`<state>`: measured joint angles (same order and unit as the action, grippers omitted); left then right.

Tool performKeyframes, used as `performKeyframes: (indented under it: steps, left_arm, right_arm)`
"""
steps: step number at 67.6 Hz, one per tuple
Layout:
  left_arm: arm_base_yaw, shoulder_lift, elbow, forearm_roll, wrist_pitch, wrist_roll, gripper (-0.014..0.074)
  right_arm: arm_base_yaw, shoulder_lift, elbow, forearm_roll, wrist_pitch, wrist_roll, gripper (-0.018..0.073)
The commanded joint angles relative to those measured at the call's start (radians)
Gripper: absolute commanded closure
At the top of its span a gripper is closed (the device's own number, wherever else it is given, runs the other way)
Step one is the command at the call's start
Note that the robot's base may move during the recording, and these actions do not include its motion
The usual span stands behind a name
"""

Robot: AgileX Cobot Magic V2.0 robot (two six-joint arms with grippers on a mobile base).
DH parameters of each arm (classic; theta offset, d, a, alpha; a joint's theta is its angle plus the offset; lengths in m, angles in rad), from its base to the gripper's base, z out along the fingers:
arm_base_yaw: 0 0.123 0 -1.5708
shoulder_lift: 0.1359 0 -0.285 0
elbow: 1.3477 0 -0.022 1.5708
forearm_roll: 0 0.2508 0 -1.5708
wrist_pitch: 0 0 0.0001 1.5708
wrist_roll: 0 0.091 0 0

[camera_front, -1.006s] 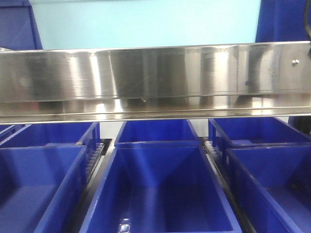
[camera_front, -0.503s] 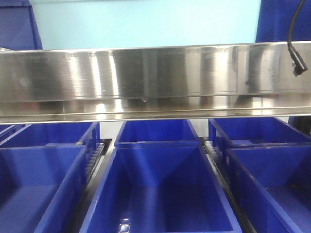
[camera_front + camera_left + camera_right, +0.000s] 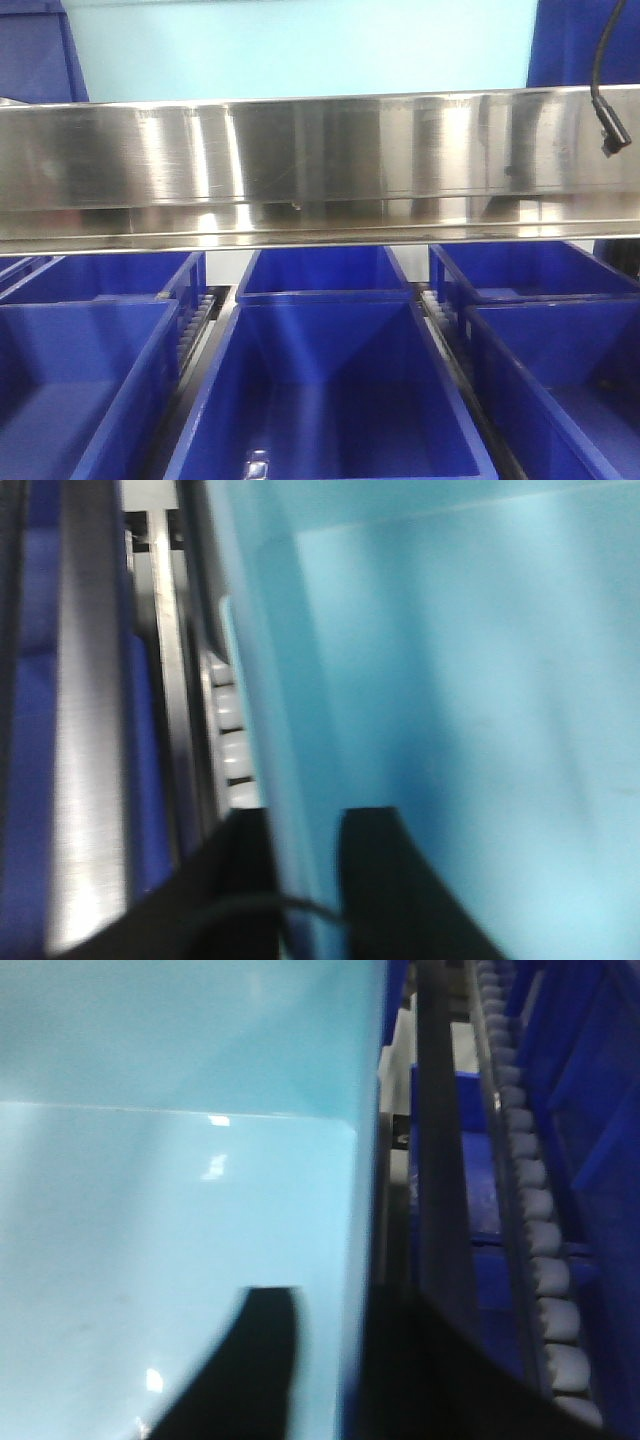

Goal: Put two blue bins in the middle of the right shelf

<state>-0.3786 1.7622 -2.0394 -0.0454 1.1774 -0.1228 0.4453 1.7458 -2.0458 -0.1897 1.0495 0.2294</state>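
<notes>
pale blue bin [image 3: 300, 50] sat top centre above a steel shelf rail [image 3: 300, 160], left gripper [image 3: 303, 825] clamped on one side wall, right gripper [image 3: 338, 1305] clamped on the other, dark blue bins [image 3: 330, 390] below

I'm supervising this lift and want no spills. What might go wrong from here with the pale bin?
The left gripper and right gripper each pinch only a thin side wall of the pale bin, so it may slip or tilt. The steel shelf edge crosses in front of the bin's lower part, which might catch on it. The dangling black cable might snag.
</notes>
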Motion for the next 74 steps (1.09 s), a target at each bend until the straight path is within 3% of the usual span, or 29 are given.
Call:
performKeyframes:
  steps: [1, 7, 12, 16, 27, 35, 56, 74]
  left_arm:
    - [-0.006, -0.011, -0.01, -0.033, 0.002, 0.008, 0.029]
    - [-0.006, -0.015, -0.01, -0.033, 0.011, 0.008, 0.0146]
    - [-0.006, -0.028, -0.01, -0.029, 0.017, 0.011, 0.0048]
    - [-0.006, -0.044, -0.01, -0.015, 0.017, 0.013, 0.0013]
    - [-0.006, -0.088, -0.01, 0.066, 0.044, 0.013, 0.0018]
    - [-0.004, -0.088, -0.007, 0.096, 0.044, 0.013, 0.0018]
    - [-0.004, -0.088, 0.135, 0.074, 0.044, 0.007, 0.0018]
    - [-0.004, -0.088, 0.284, 0.005, 0.031, 0.007, 0.002]
  right_arm:
    - [0.005, -0.009, -0.01, 0.003, 0.001, -0.01, 0.0239]
    - [0.005, -0.019, -0.014, 0.003, 0.016, -0.01, 0.0052]
    - [0.005, -0.025, -0.034, 0.003, 0.04, -0.01, -0.0015]
    - [0.005, -0.033, -0.058, 0.003, 0.07, -0.01, -0.001]
    - [0.005, -0.044, -0.088, 0.003, 0.17, -0.01, -0.001]
    - [0.005, -0.039, -0.084, 0.003, 0.172, -0.01, -0.0009]
    - [0.005, -0.011, 0.042, 0.042, 0.172, -0.01, -0.0009]
    - [0.005, -0.011, 0.213, 0.104, 0.156, -0.01, -0.0009]
